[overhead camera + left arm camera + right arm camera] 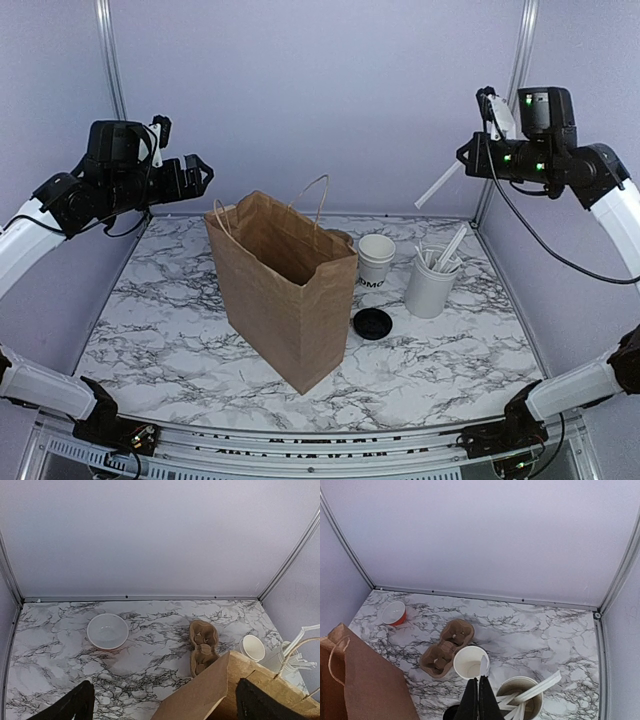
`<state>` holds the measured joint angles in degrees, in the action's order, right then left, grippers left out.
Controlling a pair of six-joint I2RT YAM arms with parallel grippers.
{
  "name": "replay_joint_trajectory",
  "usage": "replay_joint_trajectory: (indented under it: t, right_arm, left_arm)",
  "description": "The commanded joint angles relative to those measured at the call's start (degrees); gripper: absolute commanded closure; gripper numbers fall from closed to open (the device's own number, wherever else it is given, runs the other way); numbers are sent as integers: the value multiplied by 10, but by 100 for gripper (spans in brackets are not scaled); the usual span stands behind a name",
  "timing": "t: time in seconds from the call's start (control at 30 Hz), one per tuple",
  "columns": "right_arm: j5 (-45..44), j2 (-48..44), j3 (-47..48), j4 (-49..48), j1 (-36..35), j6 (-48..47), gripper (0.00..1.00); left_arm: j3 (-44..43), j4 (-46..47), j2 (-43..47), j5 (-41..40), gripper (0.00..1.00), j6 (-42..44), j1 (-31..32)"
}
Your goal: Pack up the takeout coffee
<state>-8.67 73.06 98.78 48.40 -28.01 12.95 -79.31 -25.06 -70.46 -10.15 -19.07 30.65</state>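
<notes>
Paper cup upright and uncovered on the marble table, in the right rear quarter, just beside the right wall of the brown paper bag. Black lettering low on the cup's side: "OMO" legible from overhead, the rest cut off by the bag's edge. Black lid flat on the marble just in front of the cup, apart from it, close to the bag's near right corner. White utensil cylinder to the right of the cup, near but not touching. From the right wrist view, cardboard cup carrier just behind the cup; touching or not, cannot tell. Farther back and left, a red bowl with a white inside, near the back wall. Bag upright, mouth open, handles up. Broad bare marble left of the bag and along the near edge; a narrower strip between cylinder and right wall. Left gripper high over the left rear corner, fingers spread wide, holding nothing. Right gripper high over the right rear, fingers pressed together, a thin white utensil held between them.
</notes>
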Motion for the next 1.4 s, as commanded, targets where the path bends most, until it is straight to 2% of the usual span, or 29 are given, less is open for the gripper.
replay_joint_trajectory:
  t: [0.0,0.6,0.73,1.03,1.37]
  right_arm:
    - [54,-21,27,-83,-25,-5,100]
    - [313,-37,-36,-306,-76,45,100]
    - [289,-24,-27,-296,-127,17,100]
    - [171,51,17,-216,-251,-49,100]
    - [136,130,27,-187,-288,-71,100]
  left_arm:
    - [8,6,10,-22,1,-10,-4]
    - [33,-6,17,-30,1,-41,-30]
    - [35,-5,16,-28,1,-43,-34]
    - [43,-6,20,-26,1,-48,-40]
    - [46,-5,24,-21,1,-50,-45]
